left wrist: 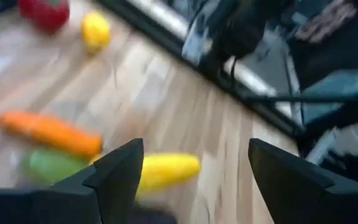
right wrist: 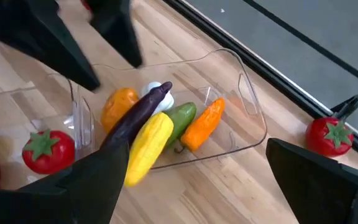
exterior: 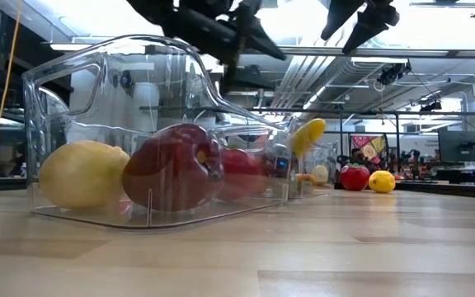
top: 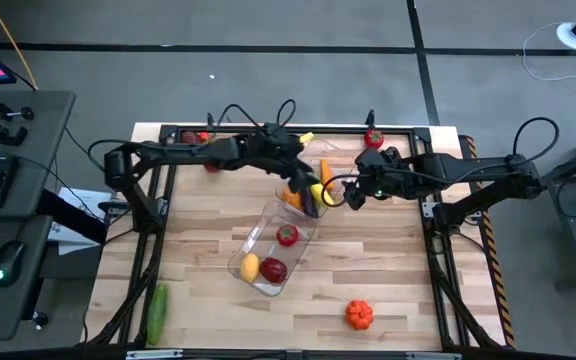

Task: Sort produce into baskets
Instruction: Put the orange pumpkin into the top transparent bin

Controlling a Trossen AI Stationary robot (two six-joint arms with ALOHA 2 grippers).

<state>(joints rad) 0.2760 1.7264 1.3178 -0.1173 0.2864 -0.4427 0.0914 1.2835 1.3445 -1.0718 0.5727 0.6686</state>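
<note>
The pale, planked wooden worktop (top: 388,280) has a smooth, faintly satin face with visible grain. The two clear, rounded-corner plastic bins (exterior: 138,124) (right wrist: 229,112) are glossy and catch highlights. The red toy apple (exterior: 171,169) and yellow lemon (exterior: 81,175) look like shiny moulded plastic. The yellow corn cob (right wrist: 146,148) is ridged, the purple eggplant (right wrist: 143,111) smooth. The dark arms look matt.

We see our left gripper (left wrist: 188,180) with its two dark fingers (left wrist: 120,174) wide apart, a yellow veggie (left wrist: 166,171) between them, an orange carrot (left wrist: 48,132), something green (left wrist: 51,167), a lemon (left wrist: 96,30), a red tomato (left wrist: 45,12), the wooden table (left wrist: 166,112)
</note>
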